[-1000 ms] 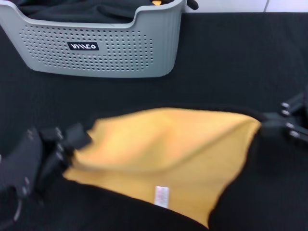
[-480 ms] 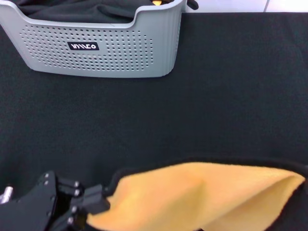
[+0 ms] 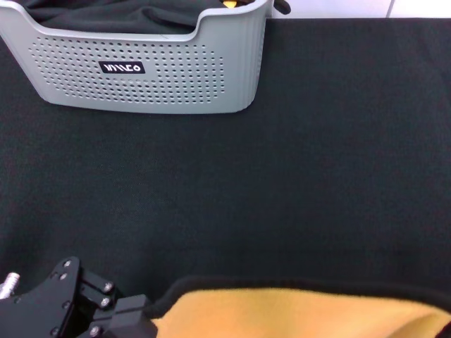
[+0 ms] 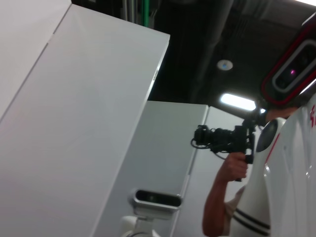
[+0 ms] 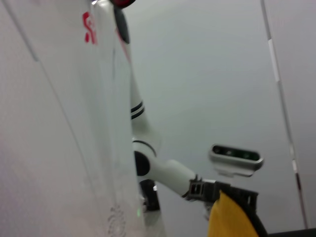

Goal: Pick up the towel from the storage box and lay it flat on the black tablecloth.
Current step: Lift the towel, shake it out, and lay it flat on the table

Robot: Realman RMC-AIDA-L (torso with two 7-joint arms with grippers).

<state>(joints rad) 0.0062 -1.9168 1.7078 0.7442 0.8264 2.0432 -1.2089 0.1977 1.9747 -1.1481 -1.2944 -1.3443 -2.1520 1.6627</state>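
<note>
Landmark = storage box (image 3: 144, 74), far-left end of the black tablecloth (image 3: 317, 162) in head view. Light grey, rows of small holes, black label w/ white lettering on the near wall. Dark rumpled fabric (image 3: 106, 15) fills the inside; small yellow bit shows at the box's far right corner, too small to identify.

Towel (image 3: 296, 317): out of the box, well apart from it, toward the robot across a wide bare stretch of tablecloth. Only 1 strip visible at the near edge of head view: yellow-orange plush, black edging along the side facing the box. Rest is cut off, so can't tell if it lies flat or hangs.

Left gripper (image 3: 134, 325): near side of the cloth, roughly in line w/ the box's left half, well apart from it. Fingers pressed together on the towel's left corner, pinching the edging.

Right wrist view: yellow corner w/ black edge (image 5: 232, 217) hangs just beside a black clamp at the end of a white arm — the other arm, farther off.

Right gripper: not visible in head view; own fingers not shown in its wrist view, so state can't be told.

Left wrist view: points up at white panels, ceiling lights, a person w/ a camera rig (image 4: 232, 143). No task items there.
</note>
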